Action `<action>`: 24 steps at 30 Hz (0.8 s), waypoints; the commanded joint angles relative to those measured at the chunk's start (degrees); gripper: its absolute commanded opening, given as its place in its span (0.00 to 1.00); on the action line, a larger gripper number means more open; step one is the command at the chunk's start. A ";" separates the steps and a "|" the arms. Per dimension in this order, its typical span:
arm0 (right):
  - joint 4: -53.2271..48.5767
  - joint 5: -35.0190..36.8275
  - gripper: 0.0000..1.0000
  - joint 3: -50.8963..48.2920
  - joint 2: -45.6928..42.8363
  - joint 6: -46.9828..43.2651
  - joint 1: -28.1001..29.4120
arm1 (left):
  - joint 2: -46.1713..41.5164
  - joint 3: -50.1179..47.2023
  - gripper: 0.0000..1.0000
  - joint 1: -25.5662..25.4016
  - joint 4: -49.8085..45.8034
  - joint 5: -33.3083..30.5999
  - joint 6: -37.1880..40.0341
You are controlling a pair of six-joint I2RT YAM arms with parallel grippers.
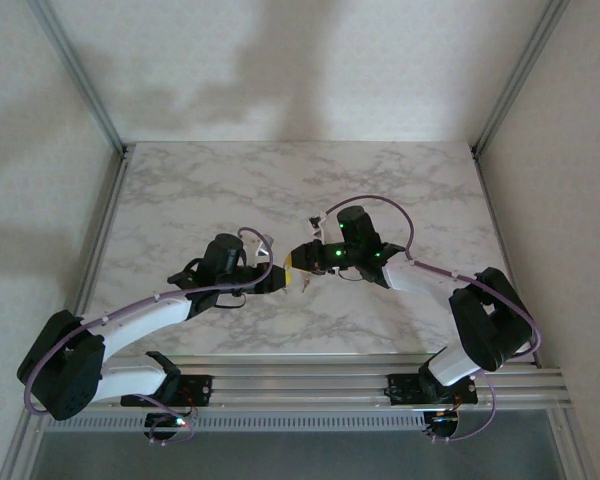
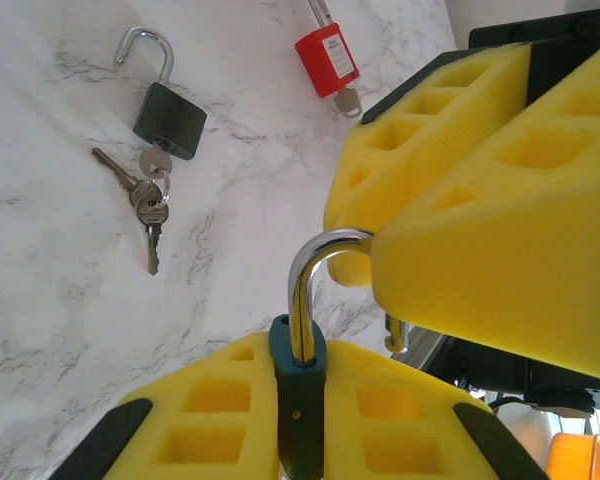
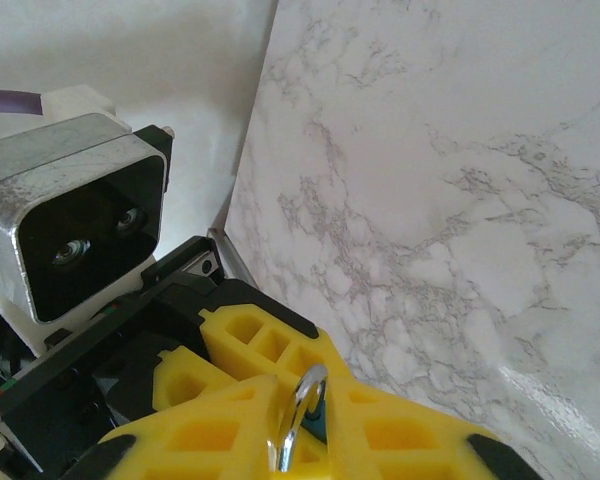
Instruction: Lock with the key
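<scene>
Over the middle of the tabletop [image 1: 230, 190]: two arms [image 1: 140, 318] are meeting tip to tip; the teal padlock [image 2: 298, 440] is hanging in the air between them, off the marble.
Left pincer [image 2: 300, 375]: clenched, gripping the padlock body edge-on between its yellow pads, with the shackle [image 2: 302, 270] sticking out toward the other arm.
Right pincer [image 3: 298, 432]: sitting over the top of the shackle arch, a pad on each side and a gap still showing; I'm reading it as closing on the shackle, not yet pinching it.
Step, my guess: seating the shackle into the body before any key turning.
Doing it well: left should be holding the body rigid. Right should be pushing straight along the shackle legs, not sideways, or the far leg (hidden behind the pad) is likely missing its hole. The foam pads are looking soft, so go slow and watch for slip.
Key for this lock: not making it out. A small brassy bit [image 2: 395, 335] is dangling under the right pad; can't tell what it is.
Count, arms: two.
Count, pincers: two.
Count, padlocks: three. The teal one is in grip, the black padlock [image 2: 170, 118] is lying open-shackled on the tabletop, and the red padlock [image 2: 326, 58] is lying beyond it.
Count, keys: the key bunch [image 2: 148, 200] at the black padlock looks like three, one of them in the lock. There is also a single key [image 2: 348, 100] in the red padlock.
</scene>
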 commanded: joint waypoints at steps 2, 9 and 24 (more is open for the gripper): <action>-1.04 -0.51 0.14 1.67 1.07 -0.94 0.58 | -0.88 0.93 0.00 0.40 1.17 2.32 0.60; -2.06 0.81 0.00 1.31 -0.95 -2.68 0.58 | -4.21 -0.84 0.00 0.36 5.11 5.78 -0.79; 5.88 -0.78 0.00 -1.86 -3.22 -1.51 0.62 | -13.29 -5.69 0.00 -0.07 21.48 14.78 -7.24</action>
